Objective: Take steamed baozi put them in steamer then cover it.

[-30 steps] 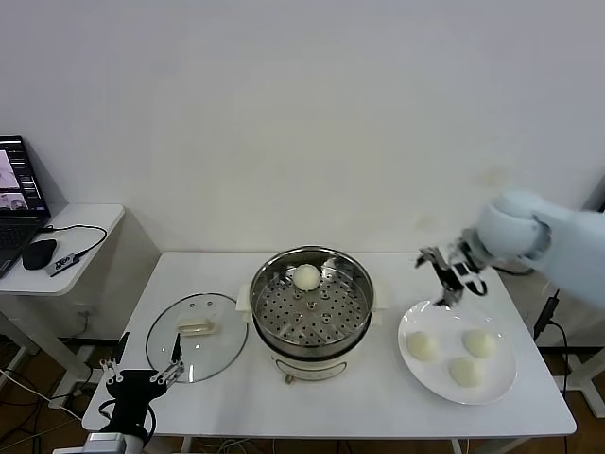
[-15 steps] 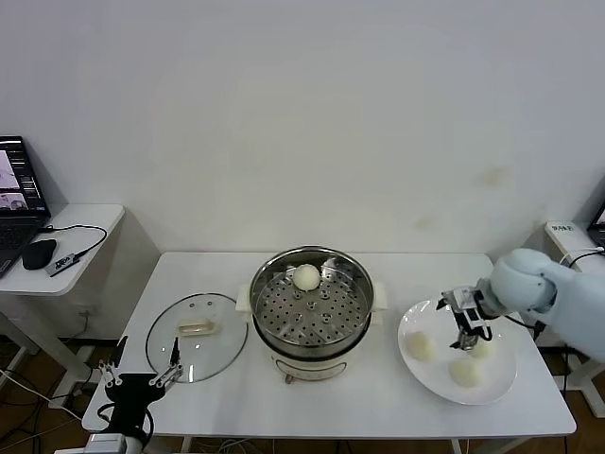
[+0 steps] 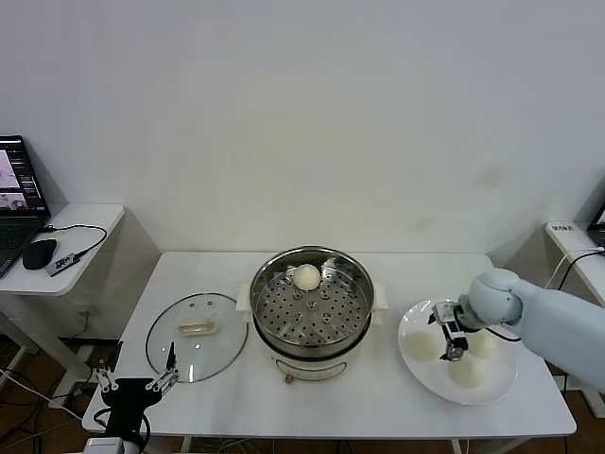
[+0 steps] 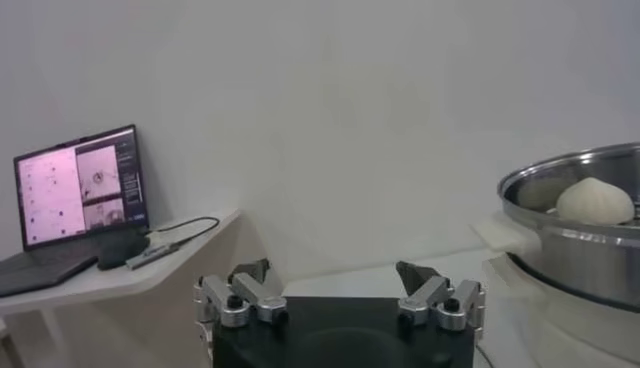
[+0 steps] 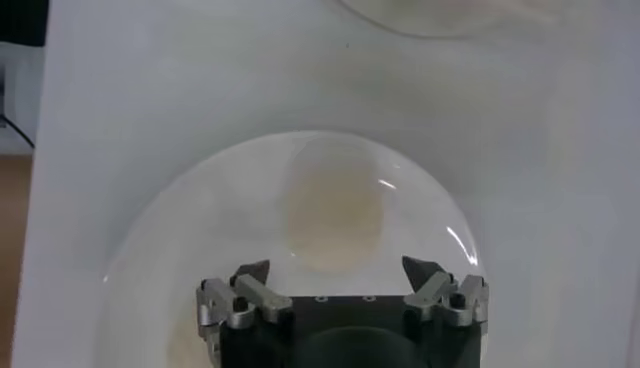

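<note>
The steamer (image 3: 312,312) stands mid-table with one steamed baozi (image 3: 306,276) on its perforated tray. Three more baozi lie on a white plate (image 3: 430,375) at the right: one on the left (image 3: 419,345), one on the right (image 3: 482,344), one at the front (image 3: 467,372). My right gripper (image 3: 449,334) is open, low over the plate between the left and right baozi. In the right wrist view a baozi (image 5: 335,212) lies just ahead of the open right gripper (image 5: 338,270). The cover (image 3: 197,336) lies flat on the table left of the steamer. My left gripper (image 3: 132,383) is open and parked at the front left.
A side table at the far left holds a laptop (image 3: 19,194), a mouse (image 3: 40,253) and a cable. The left wrist view shows the steamer (image 4: 580,250) with its baozi (image 4: 595,200) and the laptop (image 4: 80,185). A wall stands behind the table.
My right gripper has come down from above the table's back right to low over the plate and shifted left toward the left baozi. The left arm has barely moved.
</note>
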### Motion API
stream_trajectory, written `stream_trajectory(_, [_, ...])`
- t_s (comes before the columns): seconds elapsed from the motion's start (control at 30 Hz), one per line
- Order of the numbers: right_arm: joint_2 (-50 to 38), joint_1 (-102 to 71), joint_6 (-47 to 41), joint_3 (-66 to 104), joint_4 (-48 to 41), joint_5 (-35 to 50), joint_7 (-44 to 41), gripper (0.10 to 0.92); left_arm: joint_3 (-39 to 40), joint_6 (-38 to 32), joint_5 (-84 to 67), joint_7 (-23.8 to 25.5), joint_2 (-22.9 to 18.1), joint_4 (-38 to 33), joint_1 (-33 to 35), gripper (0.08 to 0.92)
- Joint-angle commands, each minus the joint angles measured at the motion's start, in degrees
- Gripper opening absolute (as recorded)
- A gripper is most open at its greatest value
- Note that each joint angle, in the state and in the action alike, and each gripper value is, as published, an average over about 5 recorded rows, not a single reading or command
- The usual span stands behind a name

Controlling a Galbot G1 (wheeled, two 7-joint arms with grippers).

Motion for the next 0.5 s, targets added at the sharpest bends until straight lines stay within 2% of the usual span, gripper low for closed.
stream_trajectory(0.03, [4.2,-4.0,0.7,2.7,-4.7,-1.5,0.6,0.823,-0.1,0.1,0.1,0.1,0.0,0.0,0.0,0.823])
stream_trajectory(0.33, [5.9,-5.2,0.7,3.7,-5.5,-1.9,0.7,0.812,0.0,0.1,0.3,0.2,0.0,0.0,-0.1,0.823])
stream_trajectory(0.5, [5.7,-4.7,0.6,3.7,-5.2,-1.9,0.3,0.751,0.0,0.1,0.3,0.1,0.0,0.0,-0.2,0.823])
